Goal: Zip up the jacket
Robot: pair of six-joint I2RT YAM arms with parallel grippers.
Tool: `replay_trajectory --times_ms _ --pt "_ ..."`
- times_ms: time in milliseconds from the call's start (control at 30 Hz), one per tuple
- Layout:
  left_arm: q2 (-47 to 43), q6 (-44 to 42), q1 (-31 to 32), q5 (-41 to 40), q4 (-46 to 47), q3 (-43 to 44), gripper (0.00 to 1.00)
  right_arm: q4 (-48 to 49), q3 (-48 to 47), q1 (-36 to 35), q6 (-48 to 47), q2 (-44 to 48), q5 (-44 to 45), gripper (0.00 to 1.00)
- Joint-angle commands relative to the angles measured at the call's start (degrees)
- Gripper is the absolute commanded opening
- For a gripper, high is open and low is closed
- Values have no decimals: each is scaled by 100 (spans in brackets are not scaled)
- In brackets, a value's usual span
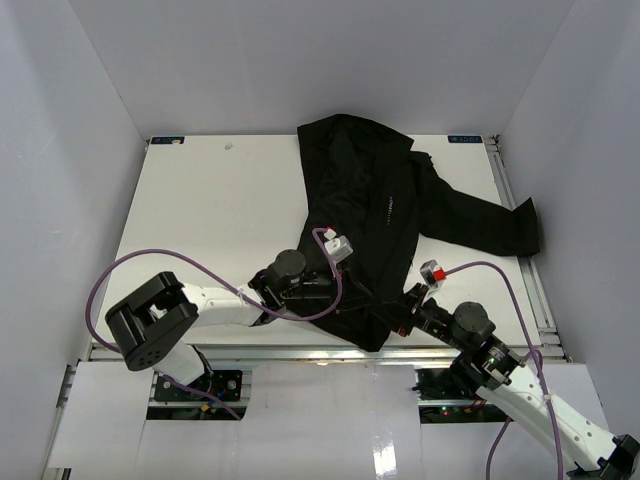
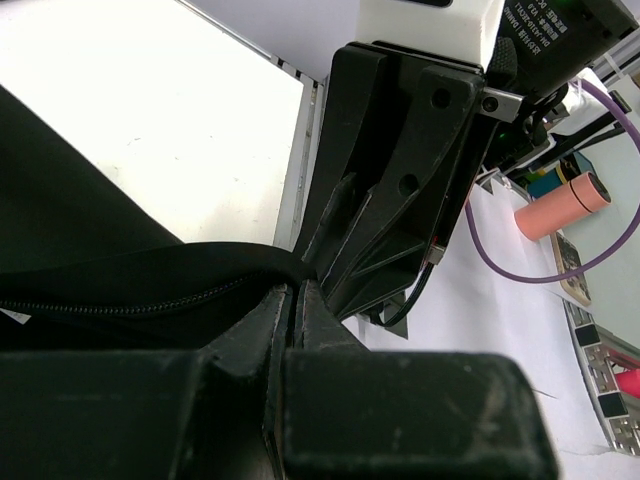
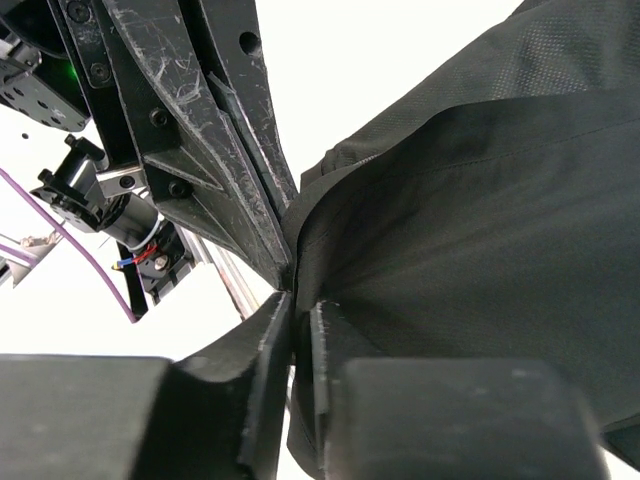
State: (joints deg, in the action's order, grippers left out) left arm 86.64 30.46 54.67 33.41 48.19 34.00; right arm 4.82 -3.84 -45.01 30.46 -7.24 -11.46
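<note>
Jacket (image 1: 380,215), black, on white table (image 1: 220,200)

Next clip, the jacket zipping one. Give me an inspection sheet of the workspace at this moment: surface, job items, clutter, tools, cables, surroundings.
Surface: white table; the garment covers its right-centre part.
Job's things: black jacket lies crumpled, one sleeve stretched to the right, lower end at the near edge; zipper teeth run along the edge up to the left tool.
Clutter: nothing seen on the table.
Tools: left tool shut on the jacket's zipper edge; right tool pinching a fold of the jacket near the lower end.
Cables: left purple cable loops out from the left arm; right purple cable arcs over the right arm.
Surroundings: white walls on three sides; pink cylinder off the table.
</note>
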Motion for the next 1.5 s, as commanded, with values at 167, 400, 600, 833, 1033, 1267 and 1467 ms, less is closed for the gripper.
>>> replay_trajectory --times_ms 167,400,600,833,1033,1267,1467 --pt "-183 -40 -99 -27 -199 117 0 194 -15 -9 -98 38 -121 27" --pt "-244 -74 -123 -45 -274 142 0 -241 23 -7 -101 449 90 30" --pt "-242 -36 -123 -52 -276 127 0 -125 13 -7 -125 181 0 25" --pt "-267 -37 -123 -237 -517 194 0 -854 -554 -4 -148 75 862 50" --pt "-215 -37 -123 -417 -741 259 0 -1580 -1262 -2 -81 24 1454 59" --pt "-168 120 -184 -365 -1004 365 0 -1283 -1299 -7 -155 41 637 53" --pt "-445 237 -258 -261 -1075 311 0 -831 -968 -7 -27 35 170 46"
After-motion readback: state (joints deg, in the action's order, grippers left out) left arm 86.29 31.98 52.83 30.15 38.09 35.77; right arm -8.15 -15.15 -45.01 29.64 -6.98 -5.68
